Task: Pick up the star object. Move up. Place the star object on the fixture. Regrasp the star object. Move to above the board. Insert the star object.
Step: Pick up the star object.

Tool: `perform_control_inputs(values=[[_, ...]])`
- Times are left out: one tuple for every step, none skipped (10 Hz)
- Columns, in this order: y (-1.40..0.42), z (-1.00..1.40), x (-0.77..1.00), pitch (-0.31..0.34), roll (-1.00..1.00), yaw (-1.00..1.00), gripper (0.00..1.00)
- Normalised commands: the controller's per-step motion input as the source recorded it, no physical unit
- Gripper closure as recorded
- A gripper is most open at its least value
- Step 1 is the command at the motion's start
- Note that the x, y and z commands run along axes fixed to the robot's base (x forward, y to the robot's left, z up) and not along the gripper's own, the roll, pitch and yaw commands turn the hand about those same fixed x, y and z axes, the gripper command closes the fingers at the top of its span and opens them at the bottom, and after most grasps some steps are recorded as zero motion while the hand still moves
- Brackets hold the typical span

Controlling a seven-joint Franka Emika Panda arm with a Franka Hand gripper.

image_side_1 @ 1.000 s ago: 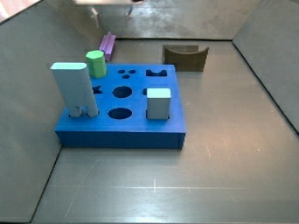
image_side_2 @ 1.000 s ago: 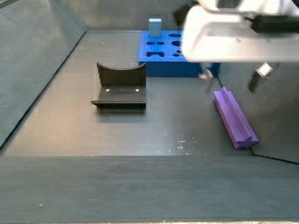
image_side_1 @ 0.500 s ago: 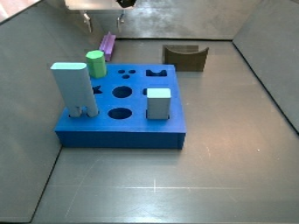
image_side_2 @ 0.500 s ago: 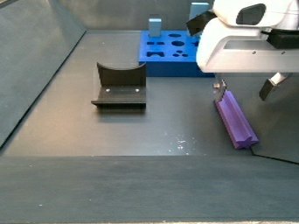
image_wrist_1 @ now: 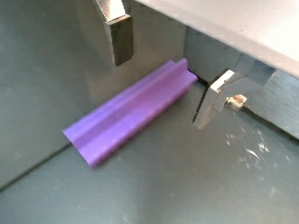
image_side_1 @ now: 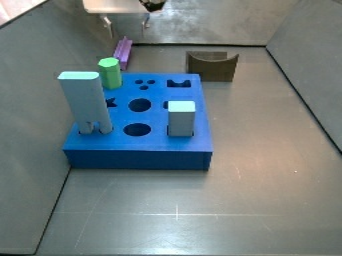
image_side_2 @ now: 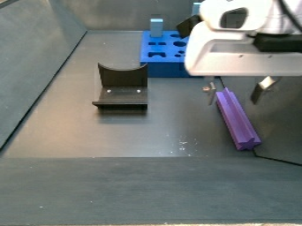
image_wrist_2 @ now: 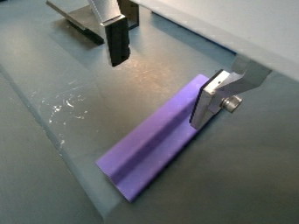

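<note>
In both wrist views the end effector point(image_wrist_1: 163, 74) hangs spread wide over the star object point(image_wrist_1: 131, 112), one silver finger point(image_wrist_1: 118, 35) on each side of the purple prism, pinching nothing; whether a pad already touches a flank cannot be told, though one finger point(image_wrist_2: 214, 101) stands just beside or against an edge near the far end. The star object lies flat on its long side on the grey floor, close to a side wall, its ridges running lengthways and its star-shaped end face turned toward the camera. It reads as a rigid, moulded piece, probably light for its length and smooth enough to slide, so I would judge a pinch across the ridges, with the pads seated on two opposite flanks, safer than one on the sharp points, where it could roll or twist out. Taking it near the middle of its length would keep it from drooping; a hold close to one end would let the long free part swing. Farther off in a side view, the fixture point(image_side_2: 120, 86) stands apart from the star object point(image_side_2: 236, 118) on open floor, and beyond it the board point(image_side_1: 140, 129) carries a pale blue block point(image_side_1: 82, 103), a green cylinder point(image_side_1: 108, 73) and a smaller grey block point(image_side_1: 181, 118) near the floor's far edge.
</note>
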Motion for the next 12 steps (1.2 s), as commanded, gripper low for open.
perform_control_inputs(values=[[0.0, -1.0, 0.19, 0.0, 0.0, 0.0, 0.0], [0.0, -1.0, 0.19, 0.0, 0.0, 0.0, 0.0], [0.0, -1.0, 0.12, 0.0, 0.0, 0.0, 0.0], [0.07, -1.0, -0.05, 0.0, 0.0, 0.0, 0.0], [0.11, -1.0, -0.19, 0.0, 0.0, 0.0, 0.0], [0.11, -1.0, -0.19, 0.0, 0.0, 0.0, 0.0], [0.11, -1.0, -0.17, 0.0, 0.0, 0.0, 0.0], [0.08, -1.0, -0.13, -0.011, 0.0, 0.0, 0.0], [0.05, -1.0, -0.11, -0.024, 0.0, 0.0, 0.0], [0.05, -1.0, -0.1, -0.03, 0.0, 0.0, 0.0], [0.02, -1.0, -0.05, -0.043, -0.01, 0.0, 0.0], [0.02, -1.0, 0.0, -0.037, -0.01, 0.0, 0.0]])
